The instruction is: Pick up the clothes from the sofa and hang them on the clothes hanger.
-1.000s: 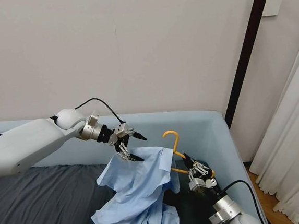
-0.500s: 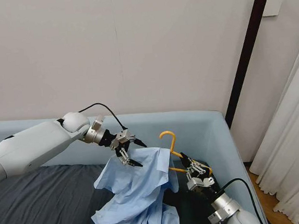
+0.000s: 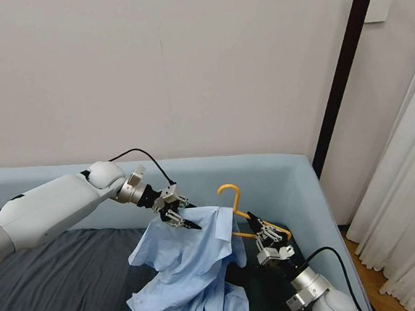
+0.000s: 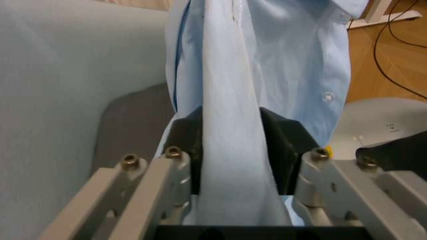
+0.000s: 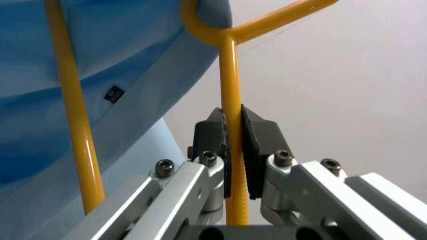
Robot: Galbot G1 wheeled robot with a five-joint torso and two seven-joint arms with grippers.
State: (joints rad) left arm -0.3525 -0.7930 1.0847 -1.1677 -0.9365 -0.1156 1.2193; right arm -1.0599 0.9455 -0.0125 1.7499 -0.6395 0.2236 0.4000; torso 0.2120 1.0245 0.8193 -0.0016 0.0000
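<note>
Left gripper (image 4: 231, 145) fingers closing on light-blue shirt (image 3: 192, 266) fold; right gripper (image 5: 234, 130) fingers clamp yellow hanger (image 5: 229, 75). Fabric judged limp, light; hold near collar.

light blue sofa (image 3: 289, 177), dark grey seat cushion (image 3: 52, 285), blue shirt (image 3: 188, 266) trailing onto it

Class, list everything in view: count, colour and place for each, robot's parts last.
Sofa: one, pale blue, dark grey seat, against the wall.
Hanger: one, yellow, held above the sofa's right end.
Shirt: one, light blue, partly over the hanger, trailing onto the sofa seat.
Curtain: one, white, far right.
Post: one, dark, right of the sofa.
Left claw: one, silver, closing on the shirt.
Right claw: one, silver, shut on the hanger.
</note>
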